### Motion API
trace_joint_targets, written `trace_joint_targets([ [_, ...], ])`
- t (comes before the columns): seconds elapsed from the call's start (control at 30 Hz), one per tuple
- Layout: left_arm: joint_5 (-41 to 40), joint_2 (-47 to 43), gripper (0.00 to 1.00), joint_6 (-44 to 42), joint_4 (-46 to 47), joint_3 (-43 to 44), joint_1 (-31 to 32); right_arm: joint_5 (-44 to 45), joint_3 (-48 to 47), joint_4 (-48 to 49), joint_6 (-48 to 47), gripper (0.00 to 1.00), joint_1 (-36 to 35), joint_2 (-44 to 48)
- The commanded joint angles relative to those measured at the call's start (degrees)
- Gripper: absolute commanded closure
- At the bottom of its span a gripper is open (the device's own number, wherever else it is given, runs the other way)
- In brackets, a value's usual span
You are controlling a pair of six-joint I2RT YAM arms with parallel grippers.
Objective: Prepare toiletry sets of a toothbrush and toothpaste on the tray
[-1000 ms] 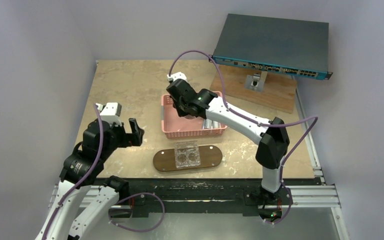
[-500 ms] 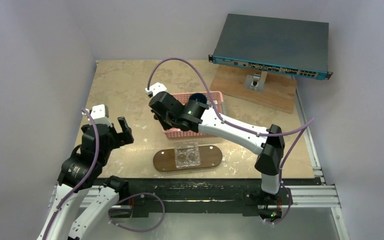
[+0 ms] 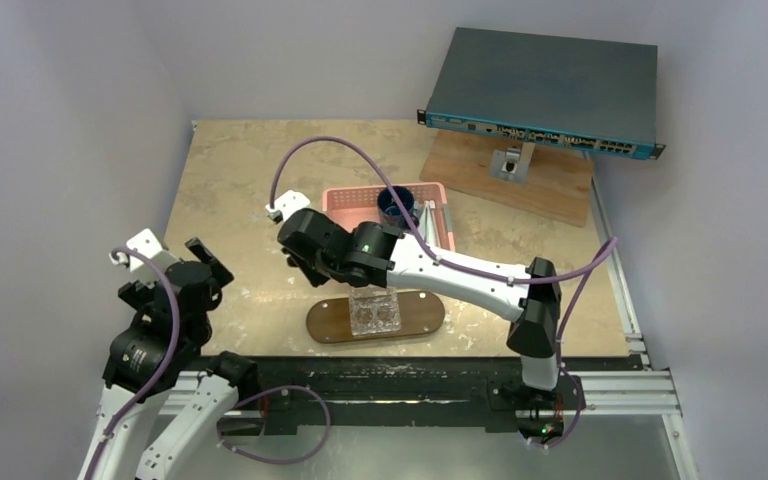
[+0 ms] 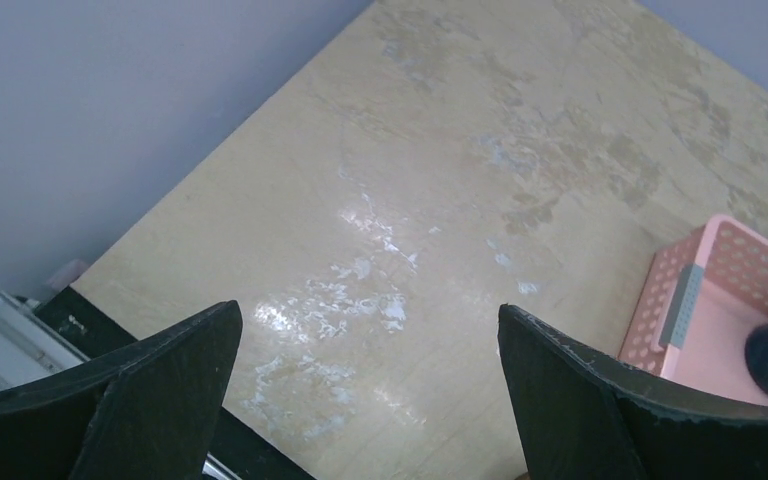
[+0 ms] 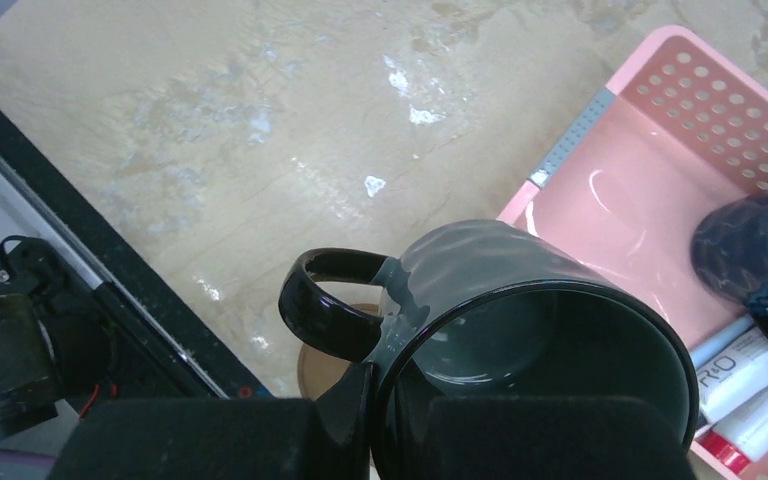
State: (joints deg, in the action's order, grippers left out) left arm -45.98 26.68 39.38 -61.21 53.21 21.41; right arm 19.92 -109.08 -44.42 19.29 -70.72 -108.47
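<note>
Dark brown wood, the tray [image 3: 423,313] lies near the front edge of the surface [image 3: 240,180] with a clear plastic box [image 3: 375,310] on it. I see the toothpaste [image 5: 750,370] tubes lying in a corner of the pink basket [image 5: 650,160], beside a dark blue mug [image 5: 745,250]. My right gripper [image 5: 370,440] is clamped on the rim of a dark grey mug [image 5: 520,320], held above the surface just left of the basket, near the tray's left end. My left gripper [image 4: 365,320] hangs spread wide over the surface, holding nothing
</note>
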Motion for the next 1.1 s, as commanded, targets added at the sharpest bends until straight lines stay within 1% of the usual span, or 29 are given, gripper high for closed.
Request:
trace_joint_targets([
  [0.0,-11.48,-1.19,0.00,11.11,-6.72,3.00,0.12,-0.10,-5.90,0.32,-0.05,1.00,-1.91,-0.94],
  [0.27,-16.82,-3.03,0.00,20.92,-13.83,3.93,0.12,-2.61,-8.88,-1.73,0.92,1.00,-4.16,-4.52],
  [0.4,-18.12,-3.21,0.00,23.58,-15.87,4.29,0.12,-3.42,-9.92,-3.21,1.22,1.00,-5.16,-6.39],
  [1.07,-18.54,-3.89,0.00,24.17,-16.66,4.45,0.12,-6.00,-5.59,-4.56,3.07,1.00,-7.33,-10.77],
])
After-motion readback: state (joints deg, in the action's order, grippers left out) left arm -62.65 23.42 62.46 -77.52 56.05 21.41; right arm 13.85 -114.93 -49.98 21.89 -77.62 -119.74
